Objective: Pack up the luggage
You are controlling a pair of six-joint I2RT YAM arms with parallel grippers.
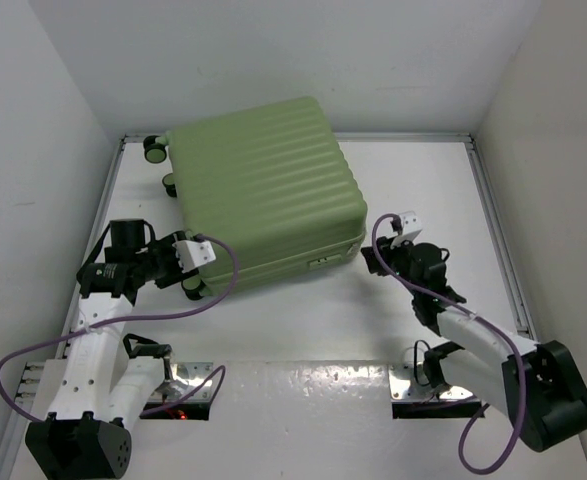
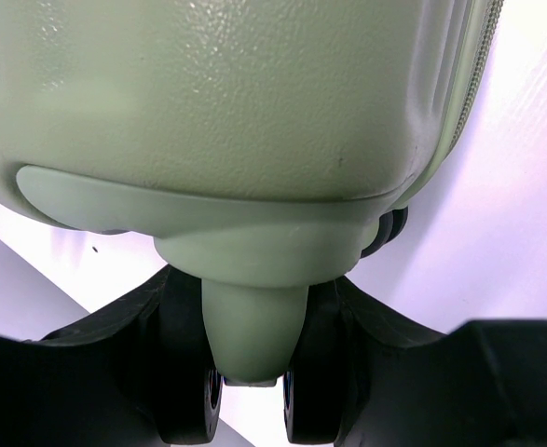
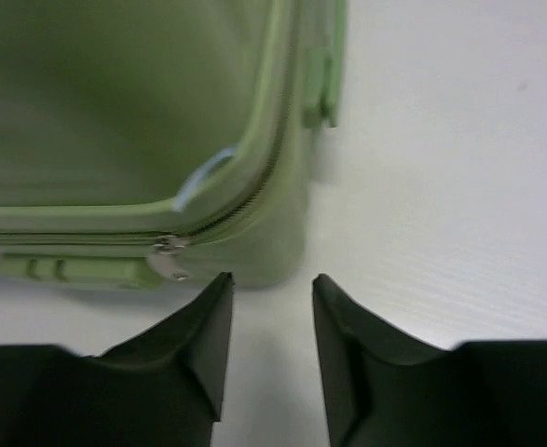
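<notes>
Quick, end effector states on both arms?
Left end effector: closed on a wheel caster of the luggage.
Right end effector: open, empty, near the zipper pull.

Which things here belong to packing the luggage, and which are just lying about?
Part of the job: pale green ribbed hard-shell luggage, lid down; left gripper straddling its black caster wheel; right gripper, open, beside the silver zipper pull.
Just there: white table; purple rig cables.
</notes>
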